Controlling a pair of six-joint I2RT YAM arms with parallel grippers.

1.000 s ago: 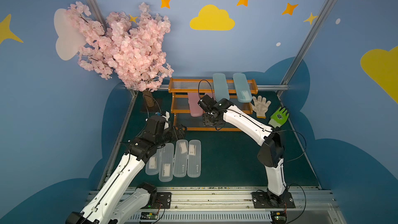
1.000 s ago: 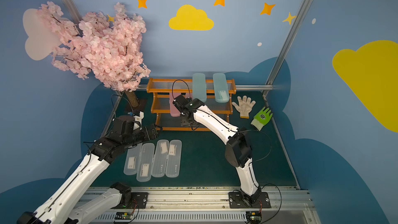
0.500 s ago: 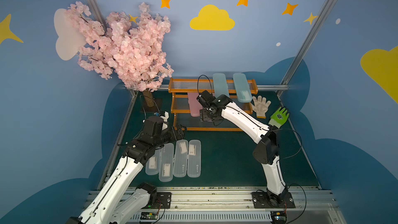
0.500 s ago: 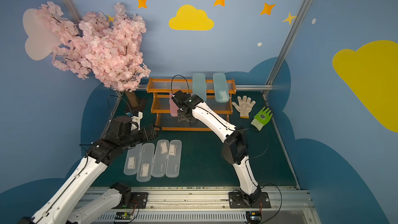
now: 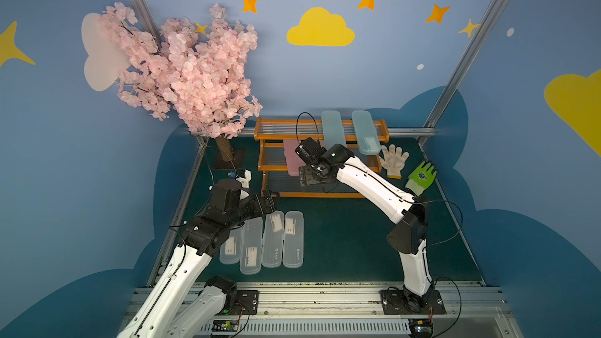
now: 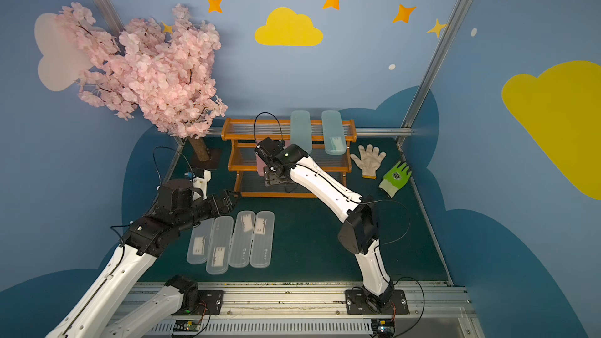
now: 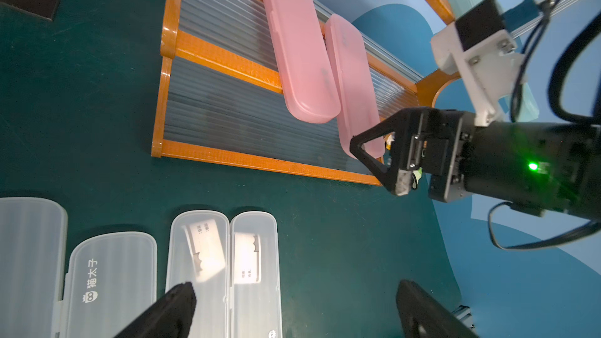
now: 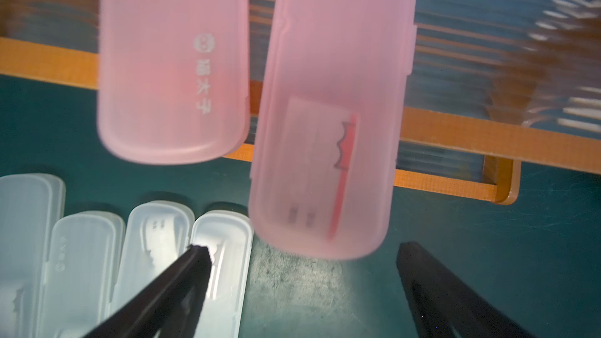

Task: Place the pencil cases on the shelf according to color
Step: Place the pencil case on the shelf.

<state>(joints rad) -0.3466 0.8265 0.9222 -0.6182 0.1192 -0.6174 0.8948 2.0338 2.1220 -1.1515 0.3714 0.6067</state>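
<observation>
Two pink pencil cases (image 8: 172,60) lie side by side on the middle tier of the shelf (image 8: 487,138) — my right gripper (image 8: 302,250) has just spread its jaws off the second — leaving four clear cases (image 7: 253,255) on the mat (image 7: 325,238) near my open left gripper (image 7: 296,289).

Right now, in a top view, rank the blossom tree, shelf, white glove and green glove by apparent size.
1. blossom tree
2. shelf
3. white glove and green glove: about alike, so unranked.
</observation>
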